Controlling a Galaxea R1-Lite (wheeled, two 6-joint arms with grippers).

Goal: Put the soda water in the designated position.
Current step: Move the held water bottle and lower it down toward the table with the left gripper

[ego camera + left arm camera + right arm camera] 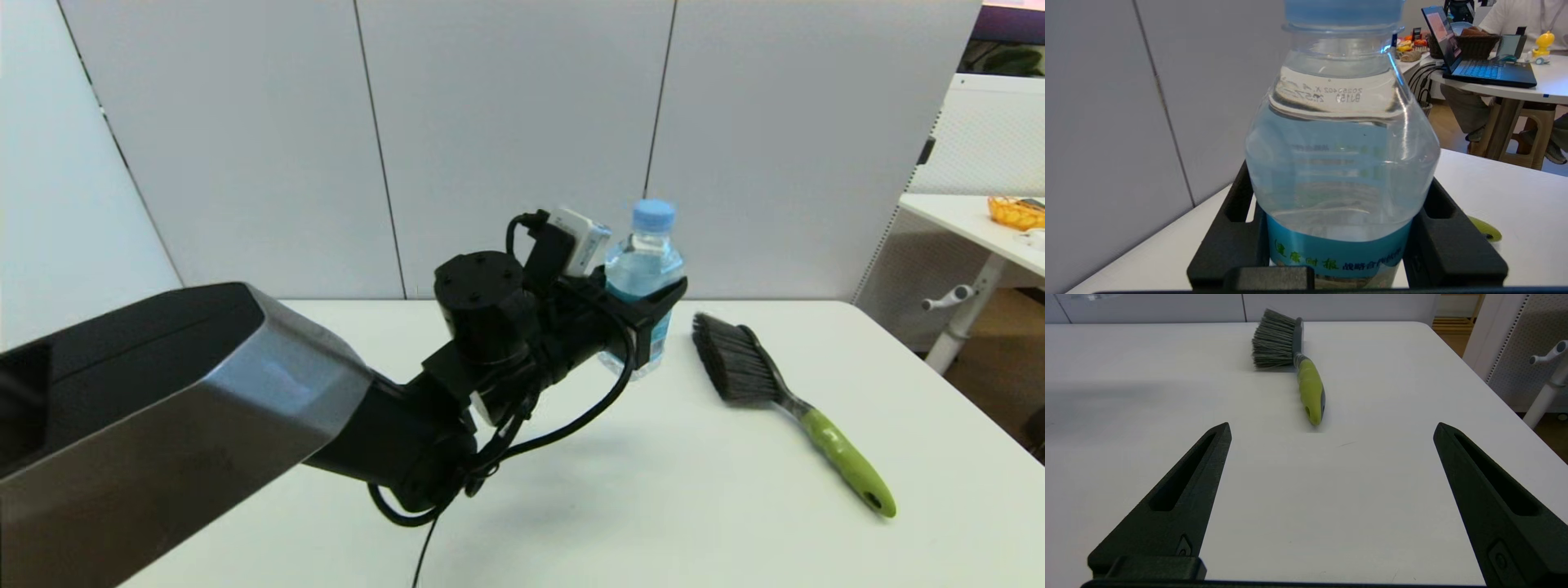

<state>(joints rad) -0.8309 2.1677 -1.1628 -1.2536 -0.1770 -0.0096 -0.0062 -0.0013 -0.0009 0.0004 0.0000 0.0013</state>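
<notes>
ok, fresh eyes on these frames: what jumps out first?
The left gripper is clamped around the soda water, an upright bottle at the table's far middle. Beside it, on the robot's right, lies the brush, bristles toward the wall. The right gripper hovers open near the table, aimed at the brush handle.

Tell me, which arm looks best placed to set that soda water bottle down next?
The left. Its left gripper is already shut on the soda water bottle, beside the brush. The right gripper hangs open and empty above the table, nearer the robot.
</notes>
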